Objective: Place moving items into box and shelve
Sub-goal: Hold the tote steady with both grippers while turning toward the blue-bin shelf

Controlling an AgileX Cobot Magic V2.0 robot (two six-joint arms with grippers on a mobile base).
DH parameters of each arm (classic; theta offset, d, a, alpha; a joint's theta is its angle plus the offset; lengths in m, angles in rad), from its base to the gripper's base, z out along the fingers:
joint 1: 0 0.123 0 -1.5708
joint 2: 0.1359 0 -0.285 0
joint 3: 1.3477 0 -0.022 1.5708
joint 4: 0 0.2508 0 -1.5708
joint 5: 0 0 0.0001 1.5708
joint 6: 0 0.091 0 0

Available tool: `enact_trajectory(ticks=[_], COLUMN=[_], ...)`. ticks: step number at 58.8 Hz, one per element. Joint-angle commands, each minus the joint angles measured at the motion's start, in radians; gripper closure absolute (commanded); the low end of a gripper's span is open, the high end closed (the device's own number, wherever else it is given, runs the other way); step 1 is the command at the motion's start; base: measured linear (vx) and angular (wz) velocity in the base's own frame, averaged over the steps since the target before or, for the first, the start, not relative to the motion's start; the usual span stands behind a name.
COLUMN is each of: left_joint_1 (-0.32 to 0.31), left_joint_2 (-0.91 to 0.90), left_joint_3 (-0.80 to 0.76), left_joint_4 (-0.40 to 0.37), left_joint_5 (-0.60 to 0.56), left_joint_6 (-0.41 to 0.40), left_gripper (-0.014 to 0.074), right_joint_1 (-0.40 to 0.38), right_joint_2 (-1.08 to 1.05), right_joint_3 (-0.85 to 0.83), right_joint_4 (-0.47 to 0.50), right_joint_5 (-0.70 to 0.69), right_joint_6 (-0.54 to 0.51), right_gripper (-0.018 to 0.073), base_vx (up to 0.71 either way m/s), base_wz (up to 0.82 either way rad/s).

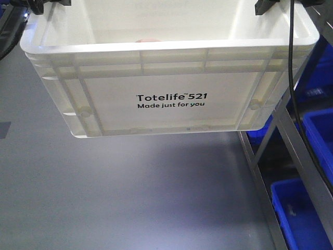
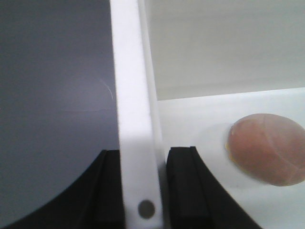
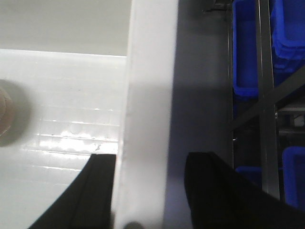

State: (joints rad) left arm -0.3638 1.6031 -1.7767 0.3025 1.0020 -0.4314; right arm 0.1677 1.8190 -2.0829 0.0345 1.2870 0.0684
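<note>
Front view: the box (image 1: 171, 104), white and ribbed, is filling the frame from 9 to 3 o'clock, print side facing the camera. It is casting a shadow on the grey surface (image 1: 130, 198) below.

Left end effector (image 2: 143, 152): its black fingers (image 2: 183, 191) are sitting on either side of the box's rim, closed on it with both pads touching.

Right end effector (image 3: 150, 160): it is straddling the opposite rim. The inner finger is lying against the wall. The outer finger (image 3: 214, 191) is showing a dim strip beside the rim, so the grip is probable but not confirmed.

The pinkish-brown item (image 2: 269, 148) is lying on the box floor, at 4 o'clock in the left wrist view, well apart from the held wall.

Blue bins (image 1: 299, 208) are sitting in the metal shelf frame (image 1: 270, 156) at 3 to 5 o'clock.
</note>
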Motion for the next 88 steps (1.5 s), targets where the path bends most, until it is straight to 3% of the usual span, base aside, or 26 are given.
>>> enact_trajectory(ticks=[1, 33, 88], left_joint_1=[-0.005, -0.005, -0.005], left_joint_2=[-0.056, -0.056, -0.056], left_joint_3=[-0.039, -0.039, -0.039], left_joint_4=[0.062, 0.062, 0.062], left_joint_5=[-0.119, -0.121, -0.12], left_joint_6=[0.003, 0.003, 0.003], left_gripper=[0.0594, 0.0594, 0.0594], right_joint_1=[-0.006, -0.006, -0.006], right_joint_2=[-0.067, -0.067, -0.067], right_joint_3=[-0.04, -0.04, -0.04], right_joint_4=[-0.028, -0.028, -0.028], right_joint_5=[0.001, 0.001, 0.001], right_joint_6=[0.027, 0.027, 0.027], right_gripper=[0.0564, 0.0564, 0.0564], base_vx=[0.43, 0.37, 0.21], base_wz=[0.0, 0.21, 0.56])
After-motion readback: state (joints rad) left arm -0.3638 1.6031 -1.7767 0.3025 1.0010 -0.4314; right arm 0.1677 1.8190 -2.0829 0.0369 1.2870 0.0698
